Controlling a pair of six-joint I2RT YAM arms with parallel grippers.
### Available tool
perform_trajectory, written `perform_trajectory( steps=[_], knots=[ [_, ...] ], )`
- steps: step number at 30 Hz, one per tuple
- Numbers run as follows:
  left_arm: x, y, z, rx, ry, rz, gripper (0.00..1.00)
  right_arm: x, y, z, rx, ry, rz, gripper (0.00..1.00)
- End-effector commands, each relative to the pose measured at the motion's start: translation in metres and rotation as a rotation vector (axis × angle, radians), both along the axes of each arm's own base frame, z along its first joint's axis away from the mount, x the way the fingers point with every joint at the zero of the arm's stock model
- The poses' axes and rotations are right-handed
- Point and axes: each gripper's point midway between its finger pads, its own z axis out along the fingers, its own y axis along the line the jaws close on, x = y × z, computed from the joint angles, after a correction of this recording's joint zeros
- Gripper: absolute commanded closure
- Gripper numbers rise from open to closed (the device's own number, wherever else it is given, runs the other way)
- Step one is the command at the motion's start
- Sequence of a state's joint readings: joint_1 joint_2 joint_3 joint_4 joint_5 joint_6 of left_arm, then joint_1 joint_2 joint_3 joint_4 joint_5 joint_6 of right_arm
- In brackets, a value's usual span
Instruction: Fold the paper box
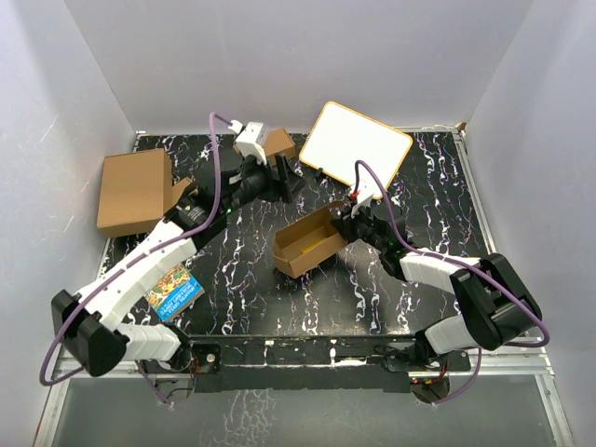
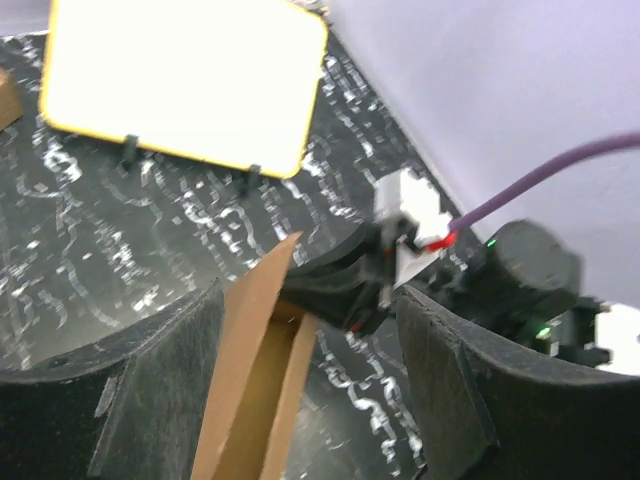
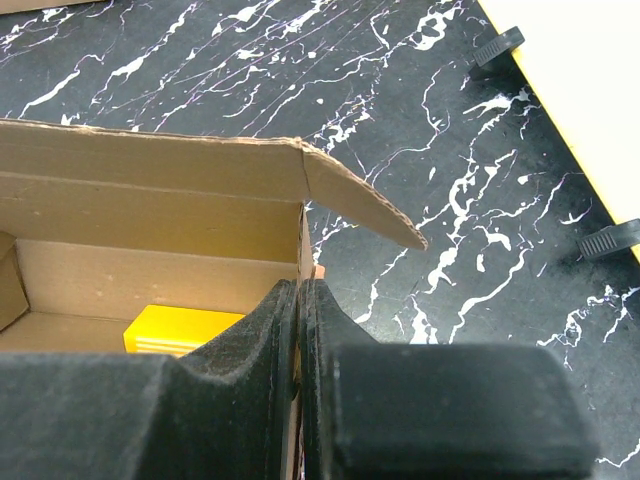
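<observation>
Pinched paper box [image 1: 300,250] end wall in right jaws; held left jaws apart. Seemed light, stiff; best gripped at flaps.

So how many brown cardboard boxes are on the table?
3: the paper box open in the middle, a bigger carton at the left, a small brown box at the back by the white board. Arms may hide more.

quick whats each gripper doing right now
left gripper: open, holding nothing
right gripper: shut, pinching the end wall of the paper box
</observation>
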State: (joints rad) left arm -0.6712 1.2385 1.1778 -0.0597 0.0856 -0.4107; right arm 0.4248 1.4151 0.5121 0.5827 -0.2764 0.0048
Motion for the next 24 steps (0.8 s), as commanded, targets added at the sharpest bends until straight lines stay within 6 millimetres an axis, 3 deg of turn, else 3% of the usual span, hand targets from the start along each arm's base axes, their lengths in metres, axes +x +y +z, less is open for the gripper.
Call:
perform_trajectory(
  steps=[1,5,9,16,24],
  knots=[
    [0.008,-0.028,0.052,-0.183,0.037,-0.039,0.33,0.004,0.001,0.02,0.026,-0.077,0.009,0.91],
    [0.04,-0.039,0.069,-0.285,0.128,0.087,0.23,0.004,0.001,0.02,0.028,-0.075,0.011,0.91],
    [0.06,-0.044,0.089,-0.376,0.195,0.186,0.03,0.005,0.0,0.018,0.025,-0.067,0.008,0.91],
    [0.06,-0.065,0.139,-0.45,0.185,0.233,0.03,0.006,0.0,0.01,0.022,-0.041,0.009,0.91],
    [0.054,-0.083,0.158,-0.451,0.163,0.229,0.03,0.008,0.0,0.009,0.025,-0.026,0.006,0.91]
  ],
)
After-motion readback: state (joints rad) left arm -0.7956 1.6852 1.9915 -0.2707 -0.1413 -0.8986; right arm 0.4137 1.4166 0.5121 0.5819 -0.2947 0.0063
